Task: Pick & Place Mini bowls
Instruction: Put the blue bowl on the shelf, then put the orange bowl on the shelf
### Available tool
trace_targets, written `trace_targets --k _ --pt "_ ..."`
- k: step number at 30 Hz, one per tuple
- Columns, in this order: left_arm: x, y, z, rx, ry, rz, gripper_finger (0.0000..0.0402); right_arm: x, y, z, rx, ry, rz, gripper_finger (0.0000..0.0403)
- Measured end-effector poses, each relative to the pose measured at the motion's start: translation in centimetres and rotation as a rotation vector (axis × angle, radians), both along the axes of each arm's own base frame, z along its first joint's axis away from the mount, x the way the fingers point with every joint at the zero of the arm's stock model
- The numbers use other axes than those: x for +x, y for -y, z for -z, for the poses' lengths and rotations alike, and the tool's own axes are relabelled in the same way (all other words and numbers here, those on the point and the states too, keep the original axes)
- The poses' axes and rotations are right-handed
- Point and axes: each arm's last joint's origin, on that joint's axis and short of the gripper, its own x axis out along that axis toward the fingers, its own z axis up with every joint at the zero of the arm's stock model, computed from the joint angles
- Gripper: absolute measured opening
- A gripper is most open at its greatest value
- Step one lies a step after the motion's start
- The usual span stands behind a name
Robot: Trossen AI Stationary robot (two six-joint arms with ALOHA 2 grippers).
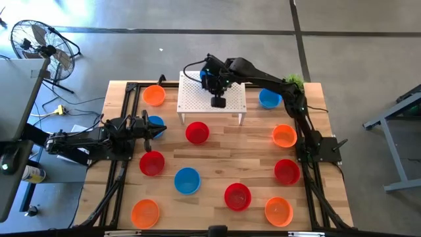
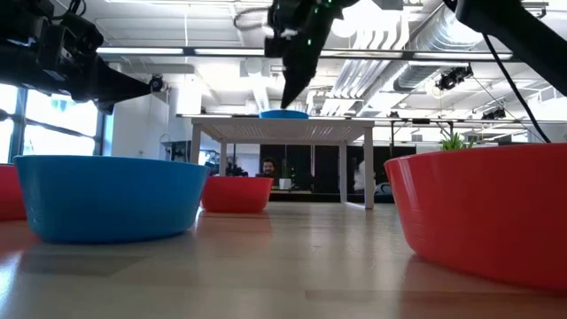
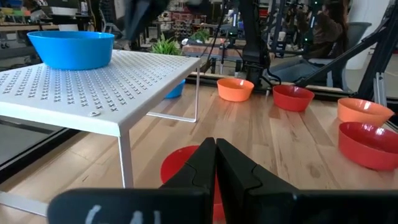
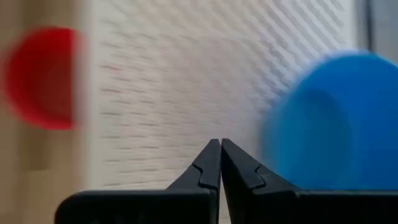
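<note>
My right gripper (image 1: 218,100) is clenched empty over the white perforated stand (image 1: 197,99), half-hiding a blue mini bowl (image 1: 209,79); left gripper (image 1: 160,126) clenched too. Approx 12 bowls.

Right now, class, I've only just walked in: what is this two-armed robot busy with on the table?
It is sorting mini bowls. The right gripper hangs over the white perforated stand, fingers shut and holding nothing, beside the blue mini bowl that sits on the stand. The left gripper waits shut near the table's left edge. Other red, blue and orange bowls lie scattered across the wooden table.
</note>
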Motion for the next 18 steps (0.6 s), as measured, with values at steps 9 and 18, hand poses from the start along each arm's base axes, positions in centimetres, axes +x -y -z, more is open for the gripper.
trace_targets --k 9,18 --pt "0.1 0.1 0.0 -0.006 -0.004 0.037 0.001 1.4 -2.9 -0.6 0.057 0.086 -0.122 0.0" --pt "0.1 0.1 0.1 -0.005 -0.008 0.039 0.001 3.1 -6.0 -1.2 0.068 0.191 -0.224 0.0"
